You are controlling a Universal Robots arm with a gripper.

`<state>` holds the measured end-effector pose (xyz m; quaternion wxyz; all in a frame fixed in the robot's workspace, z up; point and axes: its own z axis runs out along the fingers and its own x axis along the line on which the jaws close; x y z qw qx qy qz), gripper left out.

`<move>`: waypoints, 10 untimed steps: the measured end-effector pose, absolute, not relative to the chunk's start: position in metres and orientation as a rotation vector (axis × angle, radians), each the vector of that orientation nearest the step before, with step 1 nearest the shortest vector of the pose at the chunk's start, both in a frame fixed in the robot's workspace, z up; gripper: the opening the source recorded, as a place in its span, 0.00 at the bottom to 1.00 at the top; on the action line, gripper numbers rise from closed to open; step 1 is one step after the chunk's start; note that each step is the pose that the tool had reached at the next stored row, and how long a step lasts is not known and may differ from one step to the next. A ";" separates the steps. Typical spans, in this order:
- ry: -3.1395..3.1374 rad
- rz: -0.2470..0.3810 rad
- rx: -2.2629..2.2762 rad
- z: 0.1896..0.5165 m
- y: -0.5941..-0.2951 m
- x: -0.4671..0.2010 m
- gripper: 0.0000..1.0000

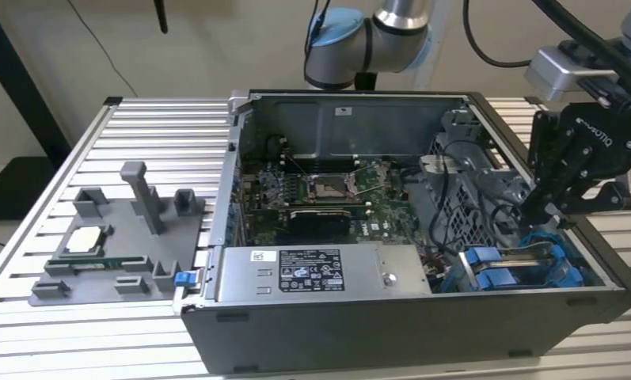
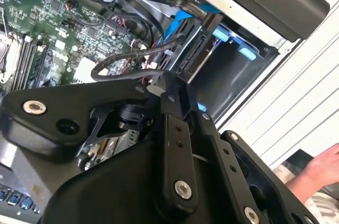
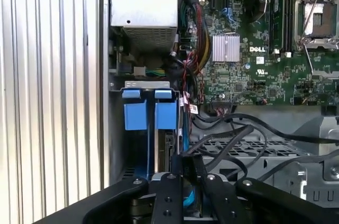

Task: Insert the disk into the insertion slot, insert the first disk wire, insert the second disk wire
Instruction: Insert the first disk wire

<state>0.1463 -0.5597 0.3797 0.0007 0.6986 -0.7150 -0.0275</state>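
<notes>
black gripper [image 1: 539,215] angles down just above the insertion slot [image 1: 492,267].

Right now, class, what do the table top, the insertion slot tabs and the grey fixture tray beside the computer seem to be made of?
Table top: likely bare aluminium; ribbed slats with a dull silvery sheen.
Insertion slot tabs: probably moulded plastic; uniform bright blue, smooth, low gloss.
Grey fixture tray: seemingly plastic; flat matt grey, blocky shapes, though painted metal is possible.
</notes>
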 end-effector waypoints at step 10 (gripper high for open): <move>-2.241 -0.095 2.189 0.372 -0.561 0.157 0.00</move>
